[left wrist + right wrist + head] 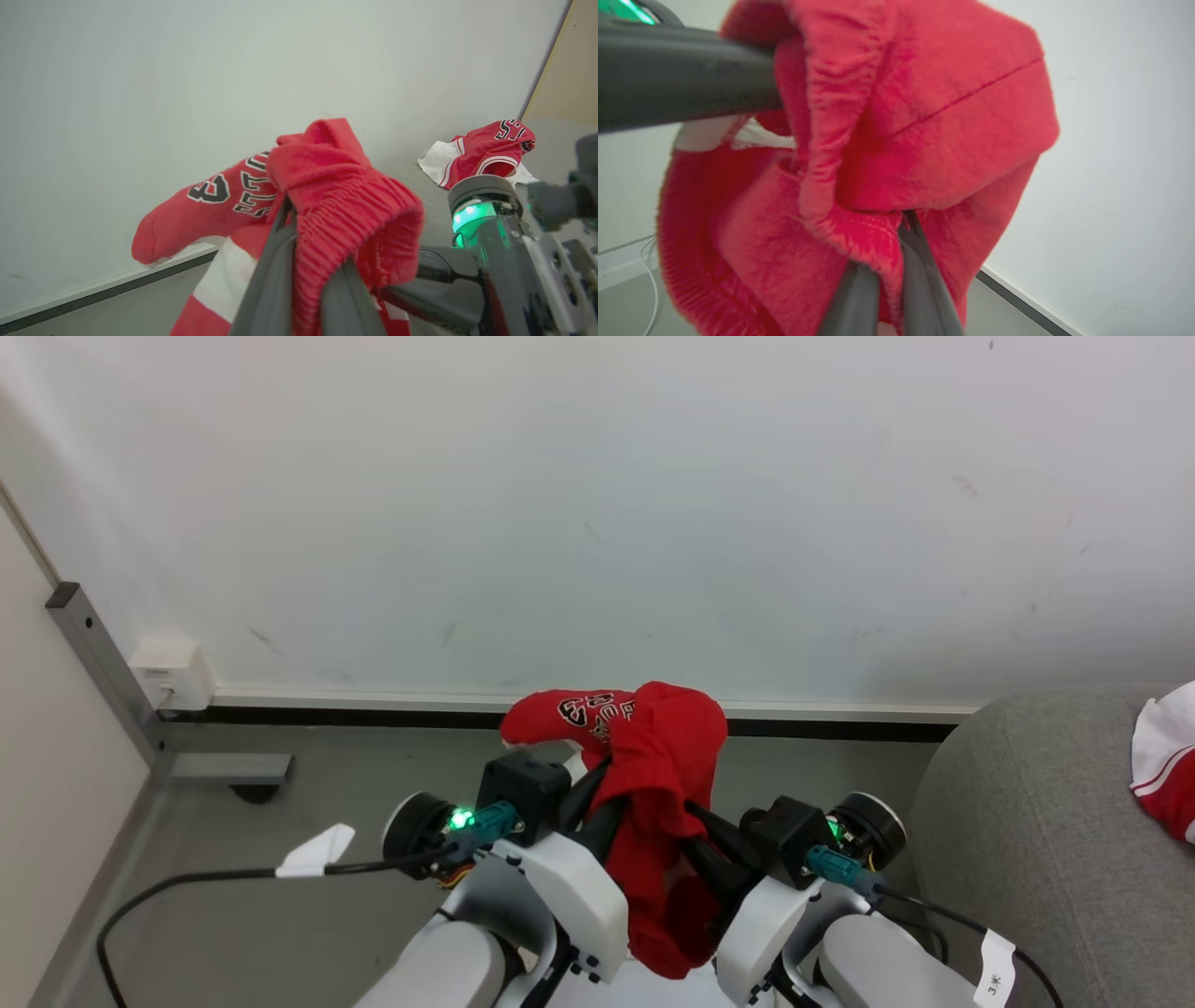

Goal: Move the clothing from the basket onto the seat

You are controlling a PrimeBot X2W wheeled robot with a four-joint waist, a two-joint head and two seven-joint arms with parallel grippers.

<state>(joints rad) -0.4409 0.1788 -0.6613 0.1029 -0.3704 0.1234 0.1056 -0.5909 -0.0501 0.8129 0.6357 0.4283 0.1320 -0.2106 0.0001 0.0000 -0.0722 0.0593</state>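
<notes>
Left gripper [590,795] and right gripper [896,235] both pinch the jersey [658,747], seemingly soft, light and floppy, by its ribbed band; sofa [1027,803] lies at three o'clock.

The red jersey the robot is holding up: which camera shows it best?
The head view: the whole red jersey shows there, from its top fold down to its hanging end. The left wrist view catches its number and lettering but crops its bottom; the right wrist view gives a blurred close-up of its fabric.
</notes>
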